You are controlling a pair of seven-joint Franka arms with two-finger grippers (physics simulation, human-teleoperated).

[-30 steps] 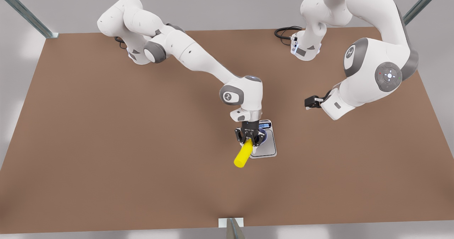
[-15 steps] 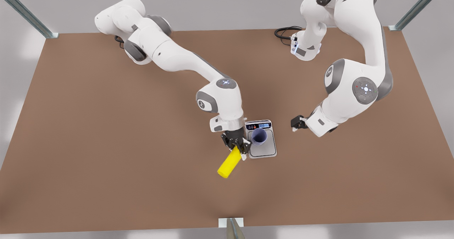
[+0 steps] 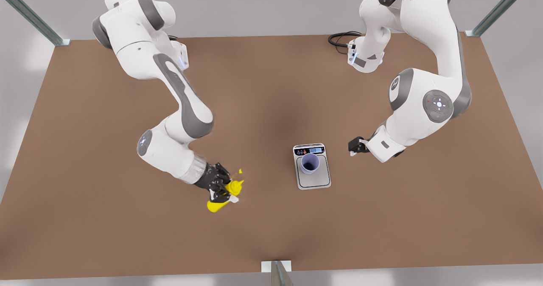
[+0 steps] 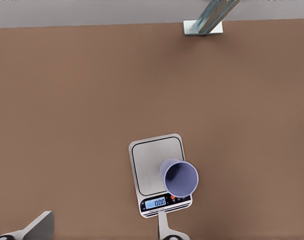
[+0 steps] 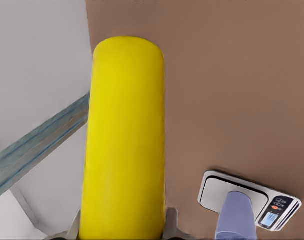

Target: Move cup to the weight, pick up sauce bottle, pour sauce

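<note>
The cup [image 3: 310, 163] stands upright on the plate of the weight [image 3: 319, 182], which lies flat on the brown surface [image 3: 106, 218] a little toward the front view's right of the middle; the cup sits toward the end of the plate next to the dark strip with the display. In the left wrist view the cup [image 4: 179, 178] overlaps the corner of the plate nearest the display, and the weight [image 4: 150, 165] lies well out from the two pale fingertips [image 4: 164, 228] of the left pincer, which are spread wide with nothing between them. In the front view the left pincer [image 3: 353, 147] hangs at the end of the arm on the front view's right, near the weight's display end but apart from it. The right pincer [image 3: 221, 187], on the arm at the front view's left, is closed around the bottle [image 3: 227, 193], well apart from the weight toward the front view's left. The bottle is tilted, its thin nozzle aimed up toward the front view's right and its blunt end low toward the near edge of the surface. In the right wrist view the bottle [image 5: 126, 145] runs long and yellow between the fingers [image 5: 170, 226], with the weight [image 5: 214, 187] and cup [image 5: 236, 216] farther off.
</note>
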